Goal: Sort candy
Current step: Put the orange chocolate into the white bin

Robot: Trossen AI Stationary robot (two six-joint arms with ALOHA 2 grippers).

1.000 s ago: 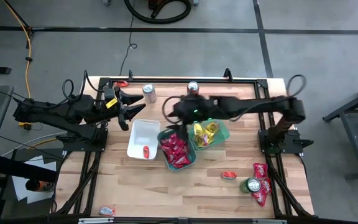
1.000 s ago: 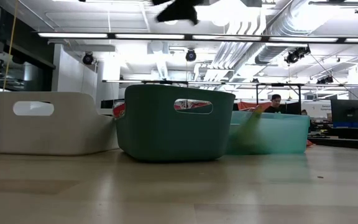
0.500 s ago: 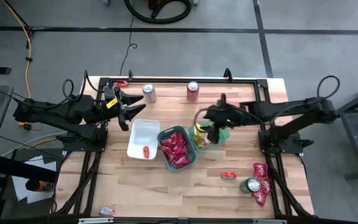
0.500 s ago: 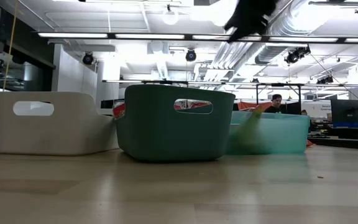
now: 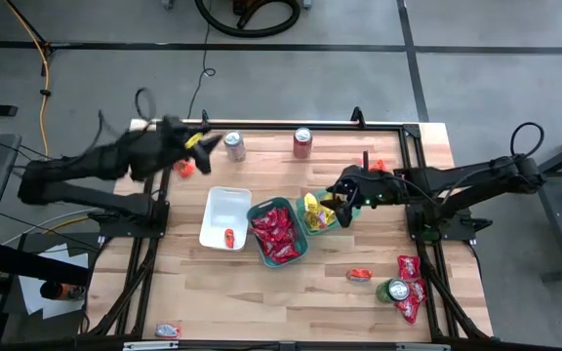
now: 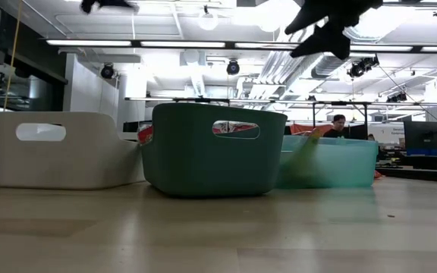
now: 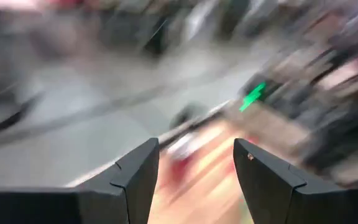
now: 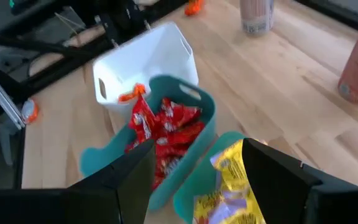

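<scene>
Three trays stand mid-table: a white tray (image 5: 224, 213) with one orange candy (image 5: 229, 236), a dark teal tray (image 5: 261, 211) full of red candy (image 5: 276, 232), and a green tray (image 5: 350, 206) with yellow candy (image 8: 232, 180). My right gripper (image 5: 341, 203) (image 8: 197, 155) hangs open over the green tray's right part, clear of the packets. My left gripper (image 5: 201, 144) (image 7: 197, 149) is open and empty, high over the far left corner. Loose red candy (image 5: 410, 283) lies at the near right.
A silver can (image 5: 234, 146) and a red can (image 5: 302, 141) stand at the far edge, and a green can (image 5: 393, 290) stands among the loose packets. Single packets lie apart (image 5: 359, 274), (image 5: 167, 331), (image 5: 185, 168), (image 5: 377, 166). The near middle of the table (image 5: 261, 302) is bare wood.
My right gripper has drawn back toward the table's right edge, from over the dark teal tray's far end to over the green tray, sinking and rolling as it went. In the last half second my left gripper has swung toward the far edge and tipped upward. Both have stayed open.
</scene>
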